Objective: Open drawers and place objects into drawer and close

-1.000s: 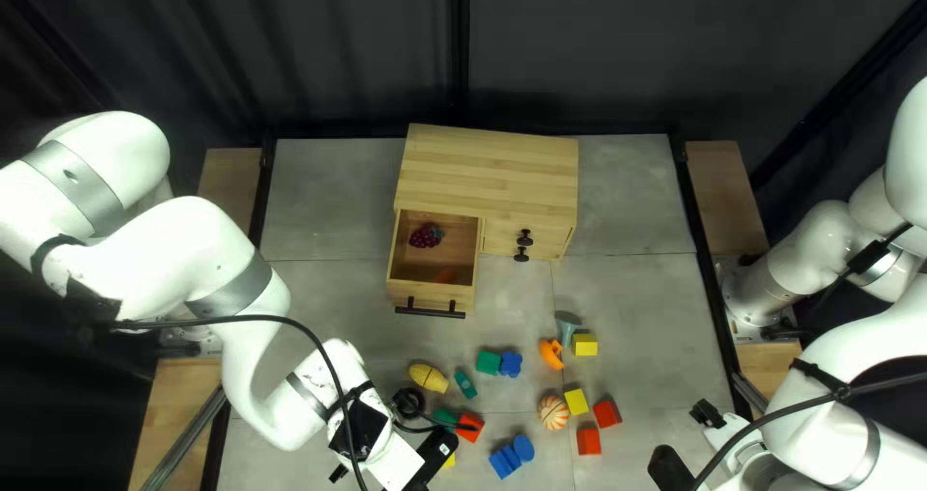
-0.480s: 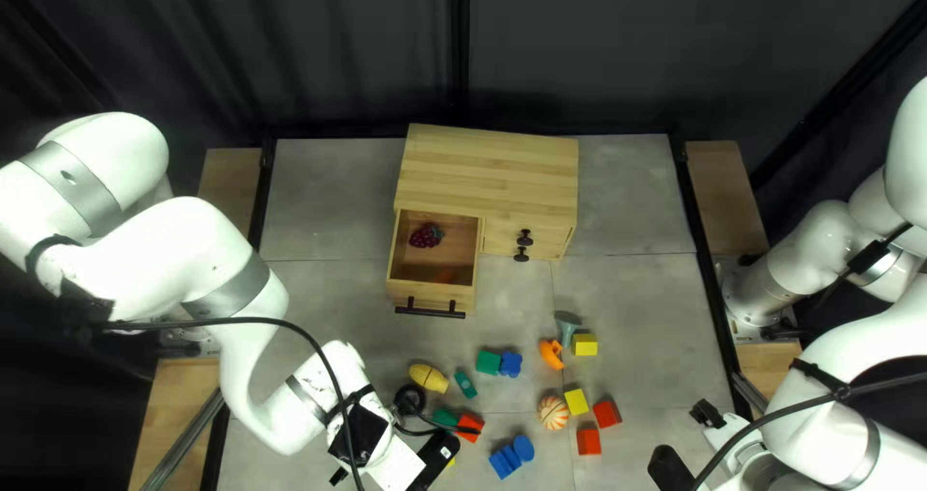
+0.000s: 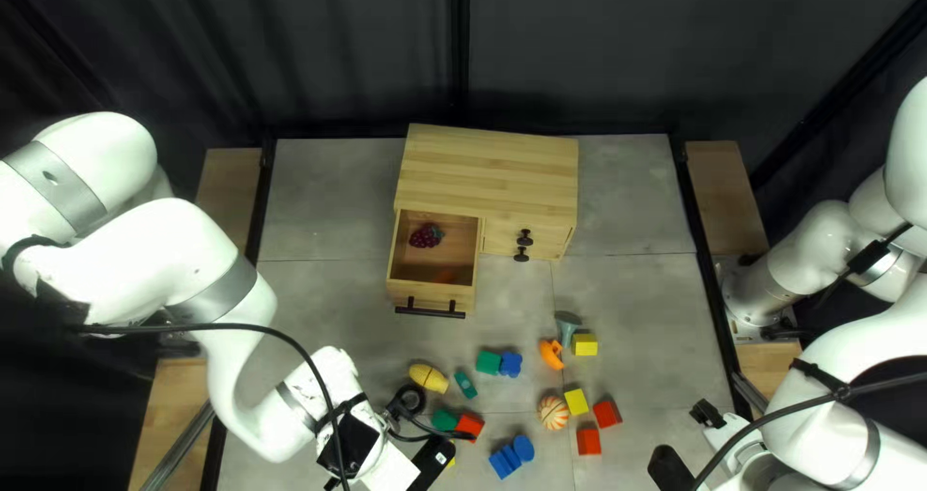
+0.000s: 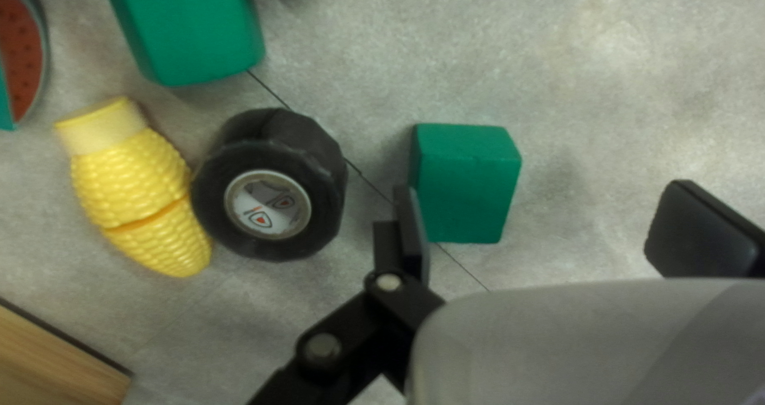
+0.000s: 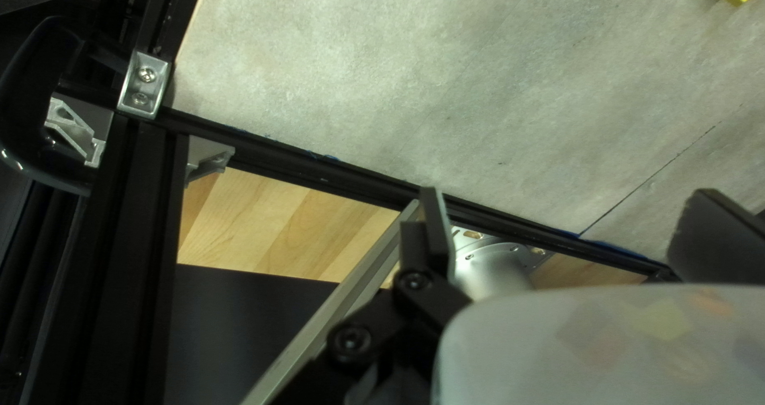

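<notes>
In the top left view the wooden cabinet has its left drawer pulled out, with a grape bunch and something orange-red inside. My left gripper is over the lower middle, partly hidden by its arm. The left wrist view shows this gripper open; a green block is just ahead of it, close to one finger, not gripped. Black tape and toy corn lie beside it. My right gripper is at lower right; its wrist view shows the gripper open and empty.
Blocks and toys are scattered in front of the cabinet, among them a striped ball, a yellow block, a red block and an orange toy. A black frame rail runs under my right gripper.
My left arm has shifted toward the left of the top left view, uncovering more of the tape roll and a green block. The right arm, drawer and loose objects look unmoved.
</notes>
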`<state>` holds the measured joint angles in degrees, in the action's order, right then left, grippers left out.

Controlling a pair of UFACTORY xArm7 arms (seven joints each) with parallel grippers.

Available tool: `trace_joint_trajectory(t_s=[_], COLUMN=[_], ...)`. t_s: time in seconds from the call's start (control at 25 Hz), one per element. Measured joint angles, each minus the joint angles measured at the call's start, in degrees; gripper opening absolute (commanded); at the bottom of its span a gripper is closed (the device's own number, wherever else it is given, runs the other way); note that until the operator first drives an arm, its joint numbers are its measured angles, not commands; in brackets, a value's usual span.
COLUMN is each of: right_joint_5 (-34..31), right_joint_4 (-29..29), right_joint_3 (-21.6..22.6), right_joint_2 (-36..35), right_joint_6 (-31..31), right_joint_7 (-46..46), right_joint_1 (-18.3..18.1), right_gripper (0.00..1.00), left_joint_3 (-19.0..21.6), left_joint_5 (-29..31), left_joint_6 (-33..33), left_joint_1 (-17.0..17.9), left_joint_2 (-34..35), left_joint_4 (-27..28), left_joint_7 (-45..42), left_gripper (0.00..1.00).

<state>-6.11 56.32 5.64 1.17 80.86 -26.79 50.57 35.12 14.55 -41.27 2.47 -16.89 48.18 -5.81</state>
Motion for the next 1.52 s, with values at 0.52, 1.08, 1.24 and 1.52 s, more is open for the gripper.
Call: trace_joint_trajectory(t_s=[0.52, 1.08, 1.24, 1.52], right_joint_5=[0.00, 0.00, 0.00, 0.00], right_joint_4=[0.00, 0.00, 0.00, 0.00], right_joint_3=[0.00, 0.00, 0.00, 0.00], right_joint_2=[0.00, 0.00, 0.00, 0.00], right_joint_6=[0.00, 0.00, 0.00, 0.00], right_joint_7=[0.00, 0.00, 0.00, 0.00], right_joint_1=[0.00, 0.00, 0.00, 0.00], right_gripper=[1.00, 1.00, 1.00, 1.00], left_joint_3=[-0.58, 0.55, 0.99, -1.18], left_joint_5=[0.54, -1.40, -2.57, -5.35], left_joint_6=[1.85, -2.01, -5.92, -14.72], left_joint_1=[-0.64, -0.60, -0.60, -3.96], left_joint_2=[0.09, 2.84, 4.56, 14.22], left_joint_4=[-1.43, -0.54, 1.31, 2.46], left_joint_7=[0.32, 0.26, 0.43, 5.63], left_gripper=[0.07, 0.00, 0.00, 0.00])
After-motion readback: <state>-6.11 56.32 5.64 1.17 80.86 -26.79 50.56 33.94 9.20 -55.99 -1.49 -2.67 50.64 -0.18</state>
